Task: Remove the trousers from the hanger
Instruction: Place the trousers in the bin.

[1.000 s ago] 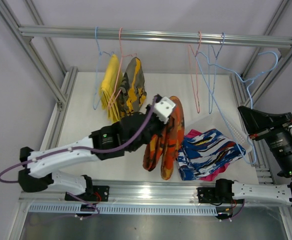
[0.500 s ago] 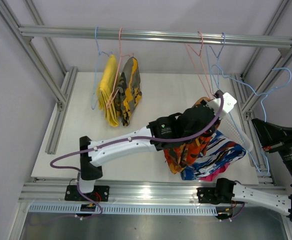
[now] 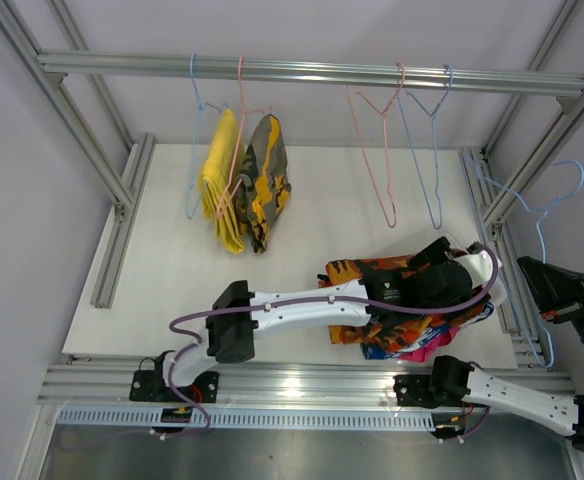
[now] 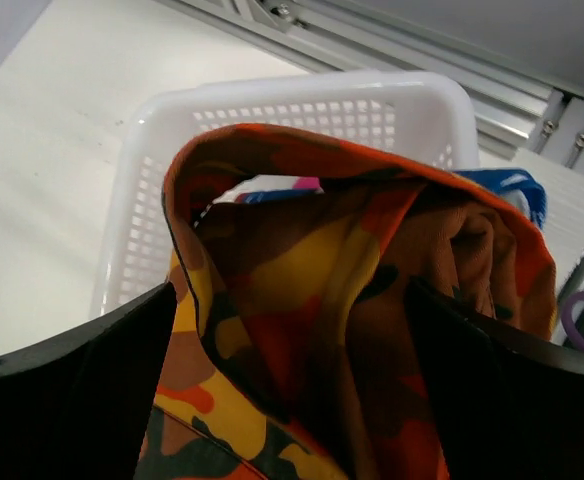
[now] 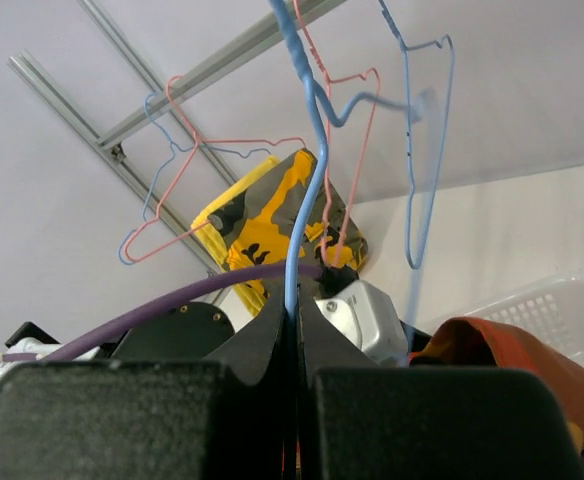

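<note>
Most of basket point(image 4: 302, 92) hid by orange-red trousers point(image 4: 352, 300), pink pr point(image 4: 307, 184) barely peeking.

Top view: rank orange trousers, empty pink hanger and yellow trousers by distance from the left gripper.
1. Orange trousers: directly at the left gripper, front right.
2. Empty pink hanger: on the rail, behind it.
3. Yellow trousers: hanging far left.

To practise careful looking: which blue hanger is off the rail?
The blue hanger at the far right, gripped by the right pincer. The blue hanger by the yellow trousers and the empty blue hanger both hang from the rail.
</note>
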